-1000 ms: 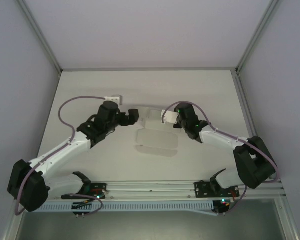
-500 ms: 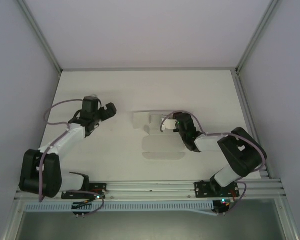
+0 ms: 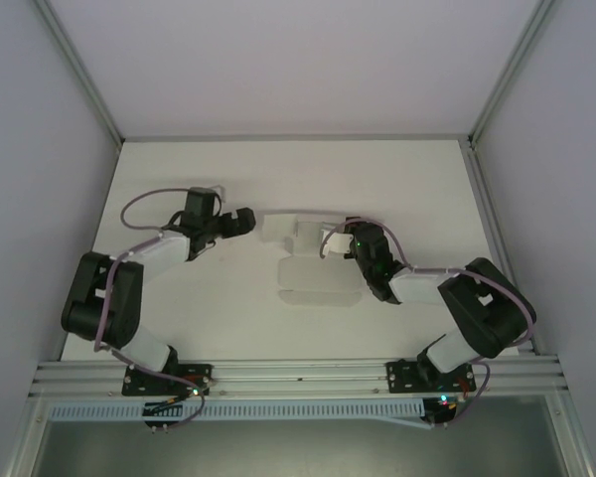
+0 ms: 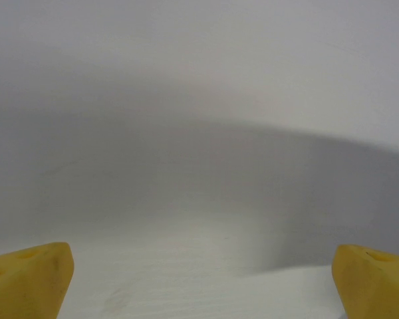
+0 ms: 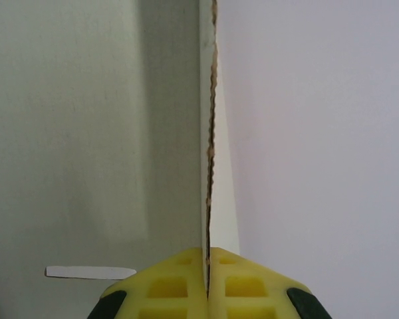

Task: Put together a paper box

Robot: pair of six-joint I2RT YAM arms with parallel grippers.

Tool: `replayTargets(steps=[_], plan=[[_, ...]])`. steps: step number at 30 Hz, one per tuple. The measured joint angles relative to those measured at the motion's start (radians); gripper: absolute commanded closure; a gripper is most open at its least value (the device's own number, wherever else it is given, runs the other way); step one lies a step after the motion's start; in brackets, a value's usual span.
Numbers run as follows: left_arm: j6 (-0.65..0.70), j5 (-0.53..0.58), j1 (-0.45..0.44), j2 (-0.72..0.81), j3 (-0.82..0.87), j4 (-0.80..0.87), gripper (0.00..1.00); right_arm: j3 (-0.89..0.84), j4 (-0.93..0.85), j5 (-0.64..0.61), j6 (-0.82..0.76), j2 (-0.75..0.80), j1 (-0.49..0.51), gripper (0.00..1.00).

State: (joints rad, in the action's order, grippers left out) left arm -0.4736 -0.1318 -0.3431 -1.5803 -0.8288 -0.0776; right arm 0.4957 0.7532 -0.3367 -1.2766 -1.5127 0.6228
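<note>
Pinching paper box (image 5: 209,133) edge-on in closed right gripper (image 5: 207,260), sheet sticking straight out ahead of fingertips, likely freeing flaps for folding. Keeping left gripper (image 3: 245,221) spread wide, empty, just beside box's far end, probably to push a flap.

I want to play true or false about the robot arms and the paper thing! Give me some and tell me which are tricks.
1. The right gripper is pinching the edge of the paper box. True.
2. The left gripper is squeezed shut. False: its yellow fingers are far apart, with nothing between them.
3. The paper box is bright red. False: it is plain white.
4. The table under the arms is white. True.
</note>
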Motion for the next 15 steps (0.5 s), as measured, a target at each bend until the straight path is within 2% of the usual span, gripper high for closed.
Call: replayTargets(steps=[8, 15], plan=[[0.09, -0.064, -0.112, -0.064, -0.018, -0.095, 0.24, 0.016, -0.058, -0.004, 0.024, 0.0, 0.0, 1.0], [0.127, -0.087, -0.159, -0.06, 0.024, -0.18, 0.3, 0.028, -0.103, -0.003, 0.035, 0.009, 0.0, 1.0]])
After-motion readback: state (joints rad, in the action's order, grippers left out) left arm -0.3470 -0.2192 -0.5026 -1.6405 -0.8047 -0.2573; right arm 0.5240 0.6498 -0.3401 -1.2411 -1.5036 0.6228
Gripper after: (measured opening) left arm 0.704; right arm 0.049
